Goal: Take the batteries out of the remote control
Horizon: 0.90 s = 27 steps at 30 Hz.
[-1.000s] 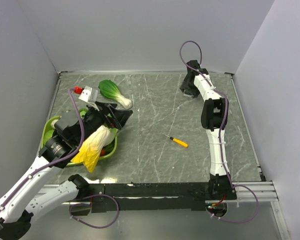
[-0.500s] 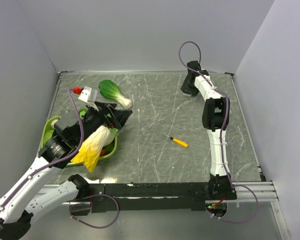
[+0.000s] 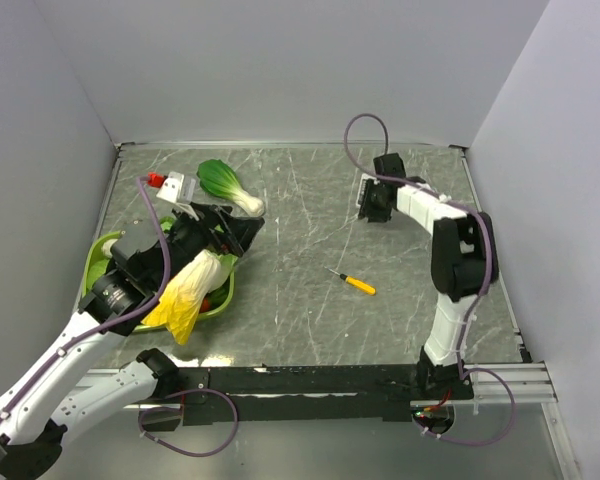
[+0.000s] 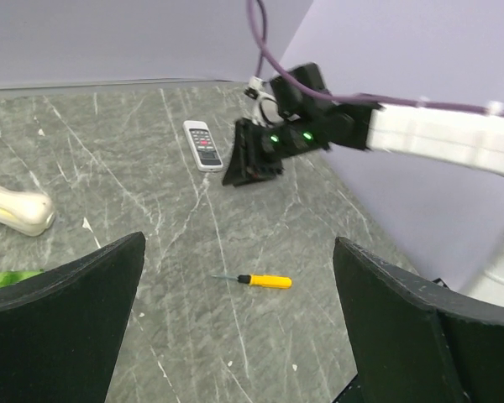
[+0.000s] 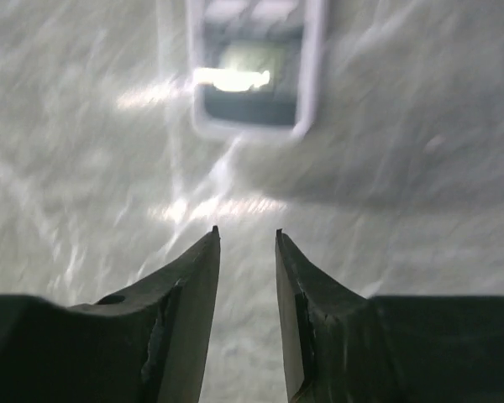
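Note:
The white remote control (image 4: 203,144) lies face up, buttons showing, at the back of the table. In the top view only a white sliver of it (image 3: 362,190) shows beside my right gripper (image 3: 371,203). In the right wrist view its end (image 5: 252,75) lies just beyond my right gripper (image 5: 246,232), whose jaws stand a narrow gap apart and hold nothing. My left gripper (image 3: 242,236) is wide open and empty (image 4: 239,243), well to the left of the remote. No batteries are in view.
A yellow screwdriver with a black tip (image 3: 358,284) lies mid-table and also shows in the left wrist view (image 4: 267,281). A bok choy (image 3: 225,184) lies at the back left. A green bowl (image 3: 98,256) holding cabbage sits under the left arm.
My right gripper has swung from the back of the table toward the left and nearer, rising a little beside the remote, and its elbow moved right. The left arm has not moved.

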Each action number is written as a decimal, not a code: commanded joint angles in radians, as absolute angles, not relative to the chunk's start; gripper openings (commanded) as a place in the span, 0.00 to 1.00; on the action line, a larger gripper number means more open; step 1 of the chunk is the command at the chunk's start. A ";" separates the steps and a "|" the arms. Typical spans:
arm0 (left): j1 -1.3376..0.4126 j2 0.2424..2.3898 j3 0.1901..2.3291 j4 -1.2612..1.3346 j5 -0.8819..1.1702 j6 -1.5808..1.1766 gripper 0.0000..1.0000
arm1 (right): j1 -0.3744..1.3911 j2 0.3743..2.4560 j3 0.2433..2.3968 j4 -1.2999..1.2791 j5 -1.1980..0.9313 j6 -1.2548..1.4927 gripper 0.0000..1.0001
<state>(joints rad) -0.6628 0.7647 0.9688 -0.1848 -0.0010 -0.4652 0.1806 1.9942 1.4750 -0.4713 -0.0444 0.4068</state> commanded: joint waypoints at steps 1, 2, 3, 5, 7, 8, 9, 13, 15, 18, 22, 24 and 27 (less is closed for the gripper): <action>-0.666 0.775 0.959 -0.161 -0.046 -0.462 0.99 | 0.230 1.781 1.275 -0.345 -0.069 0.391 0.42; -0.666 0.776 0.962 -0.166 -0.049 -0.463 0.99 | 0.247 1.741 1.253 -0.336 -0.048 0.388 0.46; -0.666 0.779 0.965 -0.169 -0.060 -0.463 0.99 | 0.256 1.732 1.243 -0.325 -0.010 0.382 0.66; -0.666 0.779 0.965 -0.170 -0.060 -0.465 0.99 | 0.268 1.749 1.285 -0.337 0.084 0.361 0.80; -0.666 0.773 0.963 -0.166 -0.063 -0.465 0.99 | 0.268 1.796 1.404 -0.409 0.156 0.364 0.88; -0.666 0.772 0.957 -0.160 -0.064 -0.463 0.99 | 0.270 1.859 1.449 -0.432 0.178 0.371 0.90; -0.666 0.770 0.954 -0.160 -0.067 -0.462 0.99 | 0.273 1.894 1.495 -0.455 0.195 0.373 0.93; -0.666 0.773 0.957 -0.164 -0.075 -0.462 0.99 | 0.268 2.081 1.775 -0.618 0.279 0.364 0.99; -0.666 0.775 0.960 -0.167 -0.068 -0.463 0.99 | 0.267 2.178 1.865 -0.656 0.305 0.332 1.00; -0.666 0.775 0.957 -0.163 -0.060 -0.463 0.99 | 0.258 2.293 2.029 -0.745 0.291 0.325 1.00; -0.666 0.776 0.960 -0.167 -0.061 -0.463 0.99 | 0.224 2.356 2.143 -0.790 0.230 0.350 1.00; -0.666 0.775 0.960 -0.166 -0.058 -0.465 0.99 | 0.209 2.342 2.122 -0.758 0.210 0.362 1.00; -0.666 0.770 0.960 -0.163 -0.051 -0.466 0.99 | 0.209 2.333 2.080 -0.742 0.198 0.370 1.00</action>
<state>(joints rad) -0.6628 0.7788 0.9573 -0.1890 -0.0574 -0.4652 0.2272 2.3707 2.0750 -0.7311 0.2165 0.3515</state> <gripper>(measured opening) 0.988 0.994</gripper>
